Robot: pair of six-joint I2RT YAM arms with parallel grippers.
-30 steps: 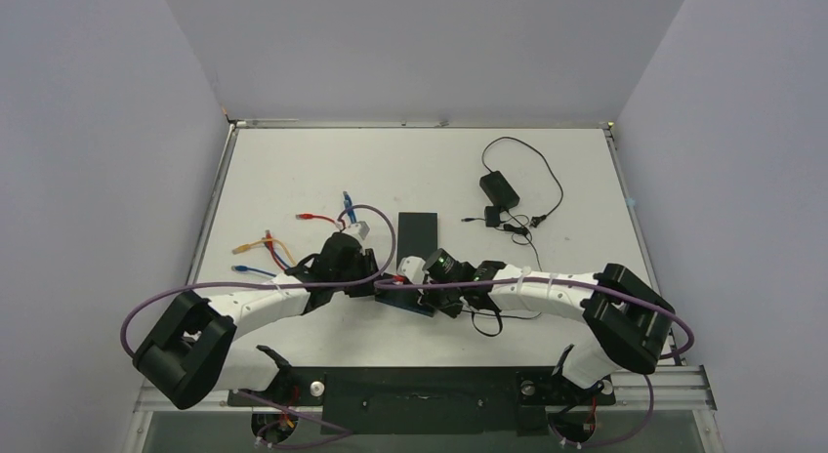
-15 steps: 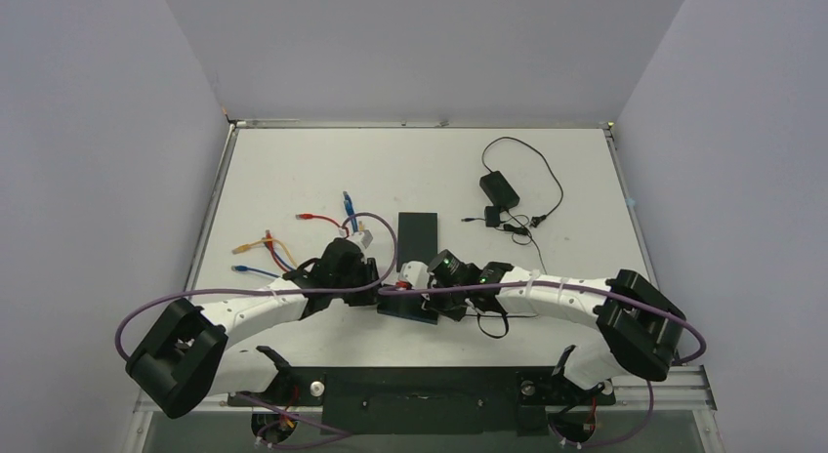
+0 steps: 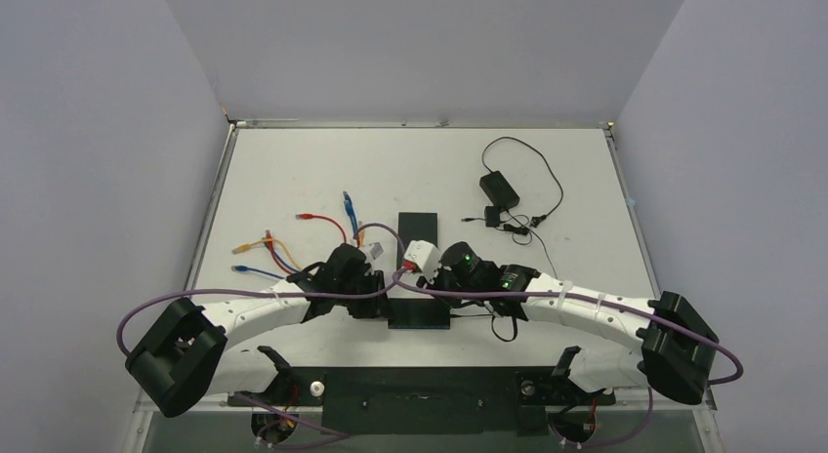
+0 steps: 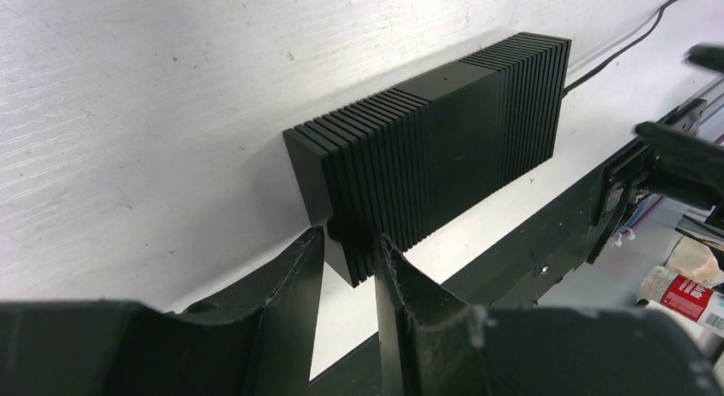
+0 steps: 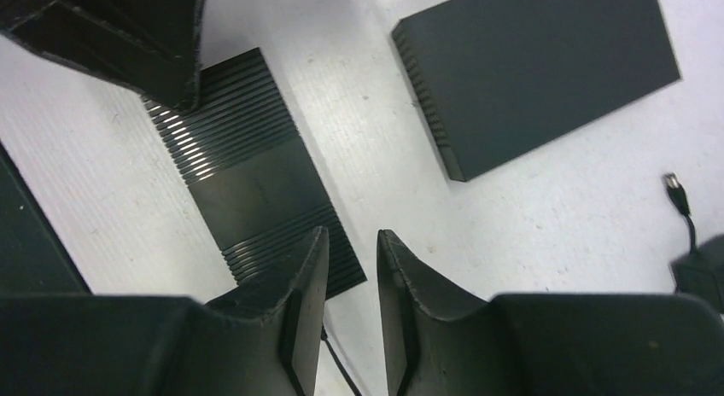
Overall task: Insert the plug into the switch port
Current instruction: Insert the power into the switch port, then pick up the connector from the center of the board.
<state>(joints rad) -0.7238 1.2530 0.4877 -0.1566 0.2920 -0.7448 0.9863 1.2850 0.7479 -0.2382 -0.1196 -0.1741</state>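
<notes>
Table (image 3: 293, 170): white, grey walls around us.
Switch (image 4: 444, 131): ribbed black box, flat, toward the near edge.
Left gripper (image 4: 350, 237): we pinch the switch's corner.
Right gripper (image 5: 353, 232): we hover slightly parted, empty.
Plug cables (image 3: 310, 218): loose, left of the switch.

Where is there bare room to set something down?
Free: the far-left corner beyond the coloured cables, and the right side between the adapter cord and the table edge. Crowded: the near middle, where the left arm and right arm meet over the ribbed switch beside the flat black box.
</notes>
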